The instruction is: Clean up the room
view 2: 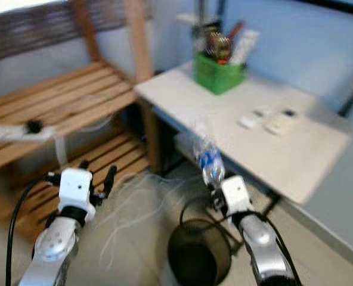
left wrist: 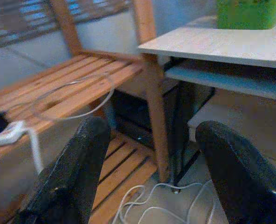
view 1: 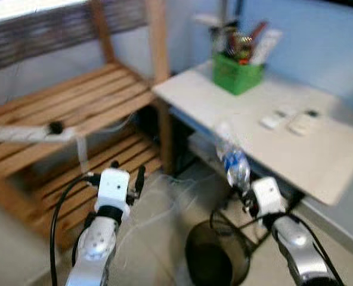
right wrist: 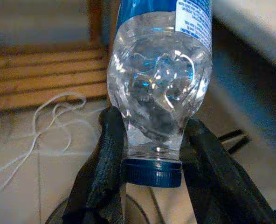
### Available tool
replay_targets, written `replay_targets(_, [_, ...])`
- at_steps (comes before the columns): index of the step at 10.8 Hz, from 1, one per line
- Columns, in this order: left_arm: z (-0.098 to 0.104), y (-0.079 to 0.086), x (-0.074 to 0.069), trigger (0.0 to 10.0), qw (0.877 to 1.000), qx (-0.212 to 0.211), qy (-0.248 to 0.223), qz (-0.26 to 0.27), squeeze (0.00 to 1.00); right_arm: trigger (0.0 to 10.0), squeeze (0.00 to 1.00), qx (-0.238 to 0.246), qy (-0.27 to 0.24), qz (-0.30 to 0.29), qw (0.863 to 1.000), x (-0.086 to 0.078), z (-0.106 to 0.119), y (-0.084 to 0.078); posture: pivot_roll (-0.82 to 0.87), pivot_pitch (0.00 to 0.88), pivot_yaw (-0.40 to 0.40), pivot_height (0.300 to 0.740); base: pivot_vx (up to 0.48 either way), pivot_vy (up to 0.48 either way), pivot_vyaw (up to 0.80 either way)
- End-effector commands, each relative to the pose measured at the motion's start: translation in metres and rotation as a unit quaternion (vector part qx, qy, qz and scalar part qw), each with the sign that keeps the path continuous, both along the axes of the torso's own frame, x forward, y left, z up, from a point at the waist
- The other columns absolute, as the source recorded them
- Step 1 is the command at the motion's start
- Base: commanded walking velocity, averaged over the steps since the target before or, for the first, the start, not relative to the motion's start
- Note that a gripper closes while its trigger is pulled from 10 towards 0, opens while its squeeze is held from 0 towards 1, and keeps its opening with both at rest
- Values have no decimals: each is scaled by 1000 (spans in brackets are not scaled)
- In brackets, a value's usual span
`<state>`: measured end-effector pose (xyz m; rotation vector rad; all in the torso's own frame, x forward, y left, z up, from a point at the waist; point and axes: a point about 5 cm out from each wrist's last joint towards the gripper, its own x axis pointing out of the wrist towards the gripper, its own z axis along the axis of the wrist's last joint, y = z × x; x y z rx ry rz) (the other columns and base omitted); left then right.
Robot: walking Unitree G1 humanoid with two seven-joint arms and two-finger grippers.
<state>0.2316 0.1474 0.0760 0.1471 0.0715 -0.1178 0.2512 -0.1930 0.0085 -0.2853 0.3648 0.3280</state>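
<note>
R claw point(right wrist: 149, 154) clamped on neck of plastic bottle point(view 1: 233, 162), cap down, high above the black bin point(view 1: 217, 256) beside worktop point(view 1: 319, 155). I'd judge it empty: light, thin-walled, crushable, slick; the neck is the stiffest hold. L claw point(left wrist: 152, 172) wide, idle.

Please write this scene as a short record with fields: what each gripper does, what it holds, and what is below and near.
right gripper: shut on plastic bottle, held by the neck, blue cap toward the wrist
left gripper: open, holding nothing, facing the wooden shelf
below: black bin on the floor
near: white table with green box
floor: loose white cable
</note>
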Motion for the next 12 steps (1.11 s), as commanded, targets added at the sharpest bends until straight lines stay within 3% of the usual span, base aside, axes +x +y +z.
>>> replay_targets(1, [-5, -5, -3, 10000, 1000, -7, 18, -23, 0, 10000, 0, -20, 25, 14, 999, -3, -10, -1, -77, 0, 64, 740, 0, 0, 0])
replay_targets(3, [-3, -23, -8, 10000, 995, -14, 33, -89, 0, 10000, 0, -27, 70, 32, 997, -18, -27, -4, -42, 0, 55, 740, 0, 0, 0])
replay_targets(4, [-8, -34, -10, 10000, 989, -49, 65, -120, 0, 10000, 0, -54, 89, 23, 994, -26, -37, -11, -24, 0, 55, 740, 0, 0, 0])
replay_targets(6, [-23, -45, -14, 10000, 981, -82, 80, -158, 0, 10000, 0, -84, 92, -10, 992, -19, -42, -11, -18, 2, 54, 740, 0, 0, 0])
replay_targets(7, [-30, -58, -23, 10000, 968, -114, 94, -201, 0, 10000, 0, -101, 97, -11, 990, -11, -45, 3, -22, 30, 59, 740, 0, 0, 0])
replay_targets(8, [-33, -64, -30, 10000, 964, -116, 106, -215, 0, 10000, 0, -102, 102, -14, 990, -8, -46, 9, -7, 45, 59, 740, 0, 0, 0])
replay_targets(10, [-36, -75, -49, 10000, 949, -163, 137, -234, 0, 10000, 0, -112, 110, -2, 988, -3, -49, 30, 54, 106, 48, 740, 0, 0, 0])
replay_targets(12, [-28, -94, -60, 10000, 925, -191, 138, -297, 0, 10000, 0, -148, 114, 7, 982, 1, -50, 39, 74, 134, 48, 740, 0, 0, 0])
